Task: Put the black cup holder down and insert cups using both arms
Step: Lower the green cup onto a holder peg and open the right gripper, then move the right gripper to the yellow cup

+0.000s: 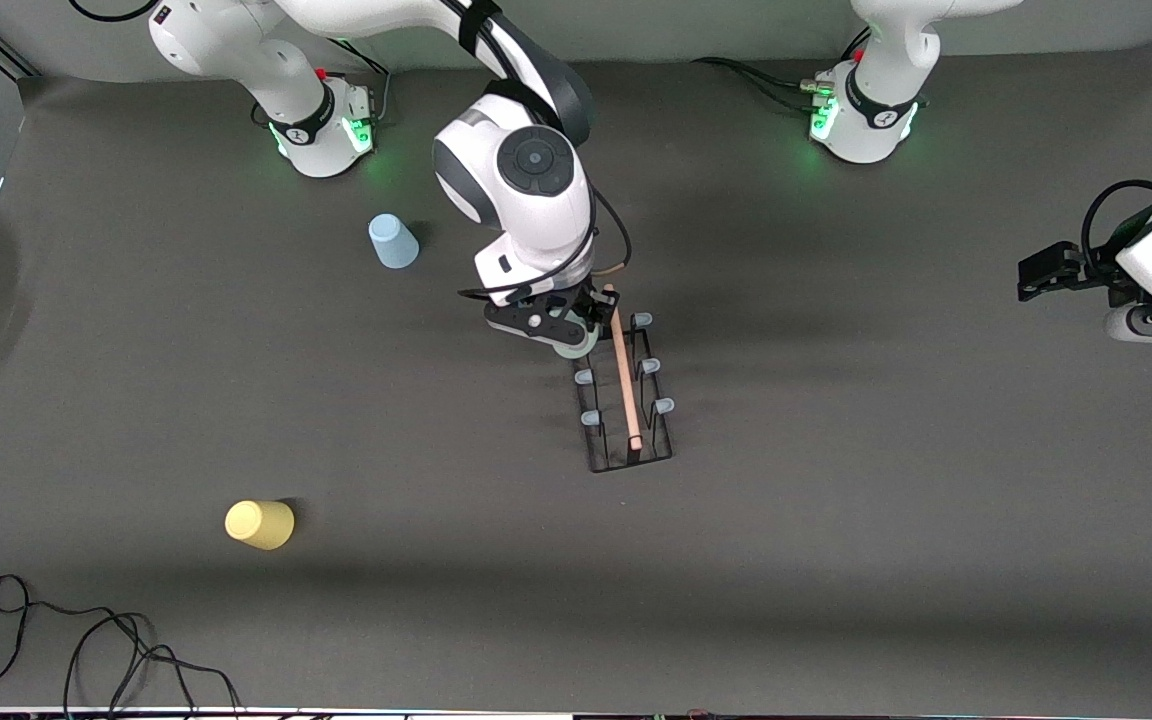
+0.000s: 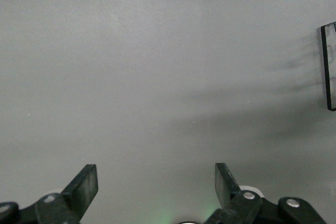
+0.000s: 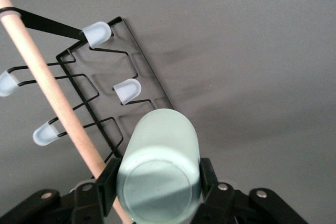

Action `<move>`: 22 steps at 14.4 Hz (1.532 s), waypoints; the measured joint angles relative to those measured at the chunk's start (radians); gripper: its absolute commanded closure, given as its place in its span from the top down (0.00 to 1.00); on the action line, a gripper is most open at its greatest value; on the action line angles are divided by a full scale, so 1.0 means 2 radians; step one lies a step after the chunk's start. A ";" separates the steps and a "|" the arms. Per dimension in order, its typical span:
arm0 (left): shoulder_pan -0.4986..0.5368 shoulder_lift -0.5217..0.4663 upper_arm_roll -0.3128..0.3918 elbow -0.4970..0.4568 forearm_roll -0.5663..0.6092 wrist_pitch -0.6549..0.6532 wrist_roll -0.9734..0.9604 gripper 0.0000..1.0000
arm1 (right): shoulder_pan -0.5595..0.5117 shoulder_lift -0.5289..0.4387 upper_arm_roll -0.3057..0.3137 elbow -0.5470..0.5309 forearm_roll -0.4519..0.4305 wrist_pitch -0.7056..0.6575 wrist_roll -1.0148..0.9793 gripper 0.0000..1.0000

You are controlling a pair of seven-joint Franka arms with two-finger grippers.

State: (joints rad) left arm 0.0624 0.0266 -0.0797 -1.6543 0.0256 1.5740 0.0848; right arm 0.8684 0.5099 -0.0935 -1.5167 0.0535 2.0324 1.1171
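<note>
The black cup holder (image 1: 626, 452) stands mid-table, its wooden handle (image 1: 624, 370) running toward the front camera. My right gripper (image 1: 576, 335) is shut on the pale green cup (image 1: 572, 347). It holds the cup mouth down over the rack's end farthest from the camera, in the peg row on the right arm's side. The peg beneath is hidden. In the right wrist view the green cup (image 3: 160, 166) sits between the fingers (image 3: 107, 182) beside the handle (image 3: 47, 87) and pegs (image 3: 127, 91). The blue cup (image 1: 393, 241) and the yellow cup (image 1: 260, 524) stand upside down on the table. My left gripper (image 1: 1041, 272) (image 2: 156, 182) waits open at the left arm's end.
Loose black cables (image 1: 86, 640) lie along the table's edge nearest the camera, toward the right arm's end. A corner of the rack (image 2: 329, 66) shows at the edge of the left wrist view. The arm bases (image 1: 321, 125) (image 1: 861, 120) stand along the table's edge farthest from the camera.
</note>
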 measured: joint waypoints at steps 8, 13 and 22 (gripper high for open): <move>0.000 0.000 -0.001 0.000 0.000 0.000 0.000 0.99 | 0.001 0.040 0.000 0.000 0.000 0.031 0.003 1.00; 0.000 0.000 -0.001 0.000 0.000 0.000 0.000 0.99 | -0.005 0.019 -0.008 0.042 -0.001 -0.027 0.003 1.00; 0.000 0.000 -0.002 0.000 0.000 -0.001 0.000 0.99 | -0.227 -0.038 -0.015 0.090 -0.008 -0.139 -0.379 1.00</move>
State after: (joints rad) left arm 0.0619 0.0266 -0.0827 -1.6543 0.0249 1.5727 0.0848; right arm 0.4153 0.4340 -0.1227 -1.3359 0.0368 1.7539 0.3591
